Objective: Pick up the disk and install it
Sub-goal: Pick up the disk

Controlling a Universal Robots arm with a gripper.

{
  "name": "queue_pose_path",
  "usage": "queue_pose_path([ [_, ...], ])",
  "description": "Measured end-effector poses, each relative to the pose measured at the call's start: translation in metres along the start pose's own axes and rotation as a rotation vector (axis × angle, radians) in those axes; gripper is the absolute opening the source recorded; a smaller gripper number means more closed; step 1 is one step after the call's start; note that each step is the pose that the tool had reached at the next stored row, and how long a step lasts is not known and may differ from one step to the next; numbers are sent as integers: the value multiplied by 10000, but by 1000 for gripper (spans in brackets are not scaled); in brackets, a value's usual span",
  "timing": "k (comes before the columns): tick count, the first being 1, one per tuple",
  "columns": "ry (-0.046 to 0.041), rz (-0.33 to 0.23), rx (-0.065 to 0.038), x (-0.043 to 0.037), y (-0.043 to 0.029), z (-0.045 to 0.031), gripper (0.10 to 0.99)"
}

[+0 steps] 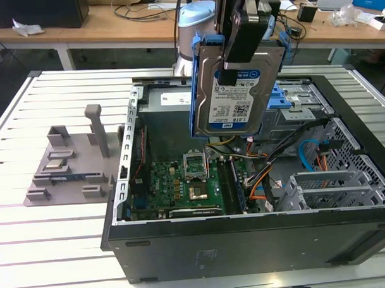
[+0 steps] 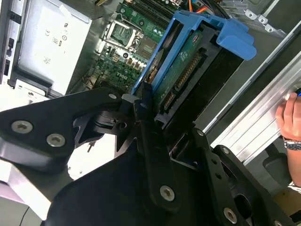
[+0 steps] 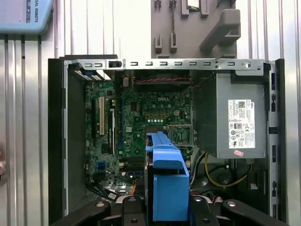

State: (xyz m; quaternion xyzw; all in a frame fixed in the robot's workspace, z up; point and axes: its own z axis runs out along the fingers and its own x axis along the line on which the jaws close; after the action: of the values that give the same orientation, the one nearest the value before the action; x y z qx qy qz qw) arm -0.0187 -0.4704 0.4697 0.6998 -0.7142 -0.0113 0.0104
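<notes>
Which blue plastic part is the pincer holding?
The blue carrier framing the disk, clamped upright in the pincer above the open computer case. The other blue piece sits on the drive cage behind it, untouched.

The disk [image 1: 232, 98] facing you is silver metal with a white-and-blue label, framed by a bright blue carrier. The hand [image 1: 230, 72] on it is black. In the case [image 1: 247, 246], black outside, you find a green motherboard [image 1: 178, 182] dotted with silver and black parts, and cables [image 1: 260, 181] in orange, yellow and blue. The power supply [image 3: 237, 117] is grey with a white label. Your surface [image 1: 57, 250] is pale silver, striped by parallel grooves. The fixture [image 1: 73, 164] on it is plain grey.
</notes>
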Motion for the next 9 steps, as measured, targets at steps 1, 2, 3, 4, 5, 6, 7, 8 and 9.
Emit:
queue_pose_path([
  [1,0,0,0,10,-2,0,365],
  [2,0,0,0,21,-4,1,365],
  [3,0,0,0,31,-6,0,365],
  [4,0,0,1,53,-10,1,365],
  [5,1,0,1,78,-15,2,365],
  [6,1,0,0,90,-18,2,365],
  [7,1,0,0,98,-20,2,365],
  [8,2,0,0,120,-26,2,365],
  [9,2,0,0,129,-29,3,365],
])
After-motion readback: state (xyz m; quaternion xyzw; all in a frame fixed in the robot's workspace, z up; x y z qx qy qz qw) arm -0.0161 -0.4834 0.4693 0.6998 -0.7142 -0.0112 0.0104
